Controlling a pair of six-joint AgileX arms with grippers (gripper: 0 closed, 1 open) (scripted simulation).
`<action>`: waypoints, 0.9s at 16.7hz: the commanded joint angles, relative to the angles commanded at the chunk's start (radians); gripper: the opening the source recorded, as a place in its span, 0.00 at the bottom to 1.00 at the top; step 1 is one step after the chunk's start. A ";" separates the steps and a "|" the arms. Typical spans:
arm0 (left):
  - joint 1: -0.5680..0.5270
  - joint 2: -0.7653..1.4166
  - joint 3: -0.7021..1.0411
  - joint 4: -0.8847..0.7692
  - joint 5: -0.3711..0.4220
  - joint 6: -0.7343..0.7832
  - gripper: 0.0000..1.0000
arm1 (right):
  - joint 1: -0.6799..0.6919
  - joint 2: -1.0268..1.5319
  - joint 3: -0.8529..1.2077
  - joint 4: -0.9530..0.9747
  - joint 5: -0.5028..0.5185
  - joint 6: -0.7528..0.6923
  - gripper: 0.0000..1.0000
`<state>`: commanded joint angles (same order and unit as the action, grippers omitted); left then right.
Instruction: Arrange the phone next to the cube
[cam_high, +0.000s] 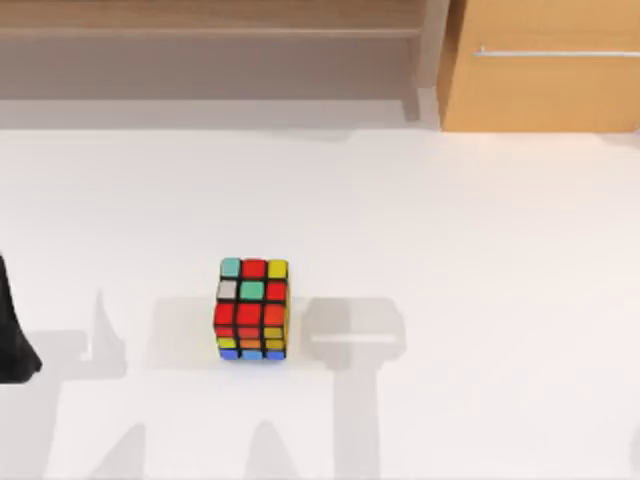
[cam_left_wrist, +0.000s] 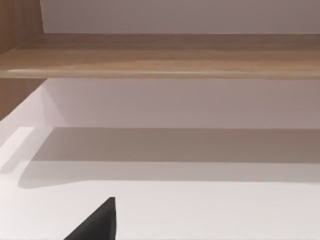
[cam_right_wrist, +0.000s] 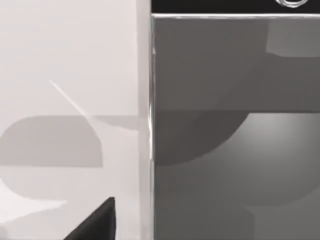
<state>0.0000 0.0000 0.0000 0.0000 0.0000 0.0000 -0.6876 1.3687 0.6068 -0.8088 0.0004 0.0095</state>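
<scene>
Cube (cam_high: 250, 308) sitting upright near the middle of the white table (cam_high: 480, 250), with bare surface on both sides of it. Phone (cam_right_wrist: 235, 125) close up in the right wrist view, just beside the right gripper (cam_right_wrist: 95, 225), dark glossy screen facing the camera, silver rim against the table, round home button (cam_right_wrist: 292, 3) at one end. Cannot tell whether lying flat or lifted clear (shadows alone settle nothing). Cannot tell either whether the right gripper is spread or pinching the rim. Left arm (cam_high: 12, 335) parked at the table's left edge, left gripper (cam_left_wrist: 95, 225) facing a wooden shelf (cam_left_wrist: 160, 55), state likewise impossible to tell.

Judged as mid-task: phone not yet beside the cube. Risks from here: a smooth, thin body slipping out of a shallow edge grip; a tilted release leaving it skidding on the glossy table; coming in too close and nudging the light cube out of place; stopping short and leaving the two well apart.
</scene>
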 joint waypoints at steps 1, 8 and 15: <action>0.000 0.000 0.000 0.000 0.000 0.000 1.00 | 0.000 0.018 -0.017 0.043 0.000 0.000 1.00; 0.000 0.000 0.000 0.000 0.000 0.000 1.00 | -0.001 0.070 -0.061 0.131 0.000 0.001 1.00; 0.000 0.000 0.000 0.000 0.000 0.000 1.00 | -0.001 0.070 -0.061 0.131 0.000 0.001 0.47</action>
<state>0.0000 0.0000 0.0000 0.0000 0.0000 0.0000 -0.6886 1.4382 0.5455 -0.6782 0.0002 0.0105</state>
